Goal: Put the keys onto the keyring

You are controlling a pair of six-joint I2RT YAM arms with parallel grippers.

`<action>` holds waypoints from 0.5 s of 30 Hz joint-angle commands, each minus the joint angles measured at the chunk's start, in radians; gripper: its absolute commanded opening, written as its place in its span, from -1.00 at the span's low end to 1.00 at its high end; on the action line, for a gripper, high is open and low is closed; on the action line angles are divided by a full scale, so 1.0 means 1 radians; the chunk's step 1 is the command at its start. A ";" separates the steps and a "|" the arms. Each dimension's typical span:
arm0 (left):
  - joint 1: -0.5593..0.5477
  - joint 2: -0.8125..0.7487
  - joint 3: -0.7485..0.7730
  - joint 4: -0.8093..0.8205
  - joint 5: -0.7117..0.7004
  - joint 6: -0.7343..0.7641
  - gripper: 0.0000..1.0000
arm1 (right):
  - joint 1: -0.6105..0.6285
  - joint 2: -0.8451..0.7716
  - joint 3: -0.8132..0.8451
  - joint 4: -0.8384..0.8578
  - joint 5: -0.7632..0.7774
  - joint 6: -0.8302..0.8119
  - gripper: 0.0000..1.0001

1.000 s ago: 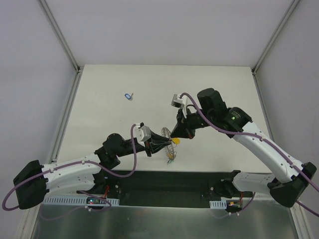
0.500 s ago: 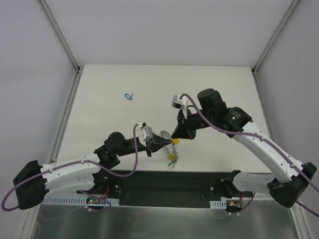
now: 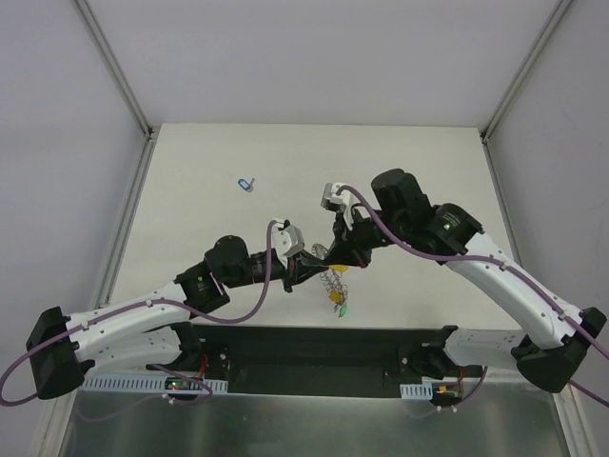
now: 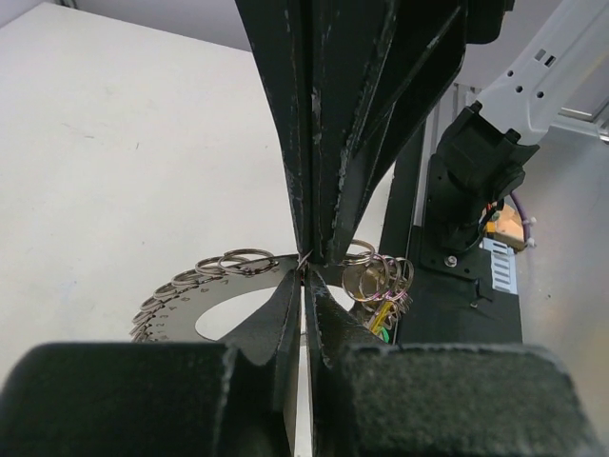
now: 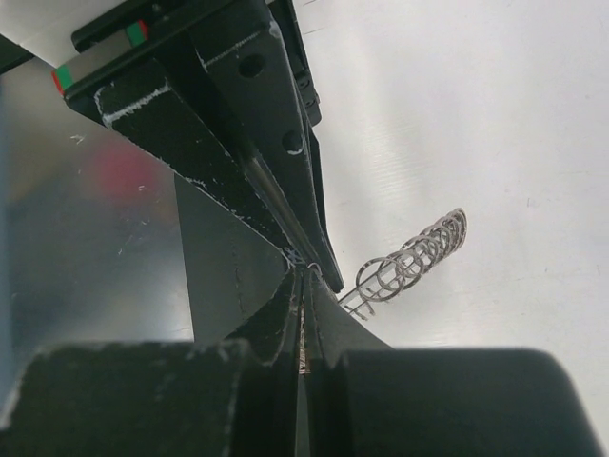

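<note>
The keyring (image 3: pixel 330 277) is held above the table between both grippers. In the left wrist view it is a flat grey disc (image 4: pixel 214 297) edged with wire loops (image 4: pixel 231 260). My left gripper (image 3: pixel 318 269) is shut on the disc's rim (image 4: pixel 305 276). My right gripper (image 3: pixel 335 259) is shut on the ring's edge at the same spot, tip to tip with the left (image 5: pixel 304 276). Keys with yellow and green tags (image 3: pixel 339 302) hang from loops under the ring, also in the left wrist view (image 4: pixel 383 314). A blue-tagged key (image 3: pixel 245 184) lies on the table, far left.
The white table (image 3: pixel 419 171) has raised rails on its left (image 3: pixel 128 219) and right sides. The black base plate (image 3: pixel 314 347) runs along the near edge, under the hanging keys. A row of wire loops (image 5: pixel 419 249) shows in the right wrist view.
Both grippers and the ring have risen slightly. The left wrist has risen and swung right. The yellow tag now hangs further right, beside the green one.
</note>
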 commanded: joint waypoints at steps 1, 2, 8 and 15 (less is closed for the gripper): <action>0.001 -0.011 0.075 0.014 -0.023 -0.036 -1.00 | 0.044 0.028 0.041 -0.012 0.014 -0.009 -0.98; 0.001 -0.016 0.083 0.009 -0.028 -0.037 -1.00 | 0.056 0.034 0.039 -0.012 0.014 -0.007 -0.97; 0.001 -0.052 0.098 -0.003 -0.072 -0.060 -1.00 | 0.080 0.051 0.010 -0.014 0.060 -0.007 -0.97; 0.003 -0.127 0.109 -0.008 -0.088 -0.077 -1.00 | 0.076 0.051 -0.051 -0.008 0.124 -0.012 -0.97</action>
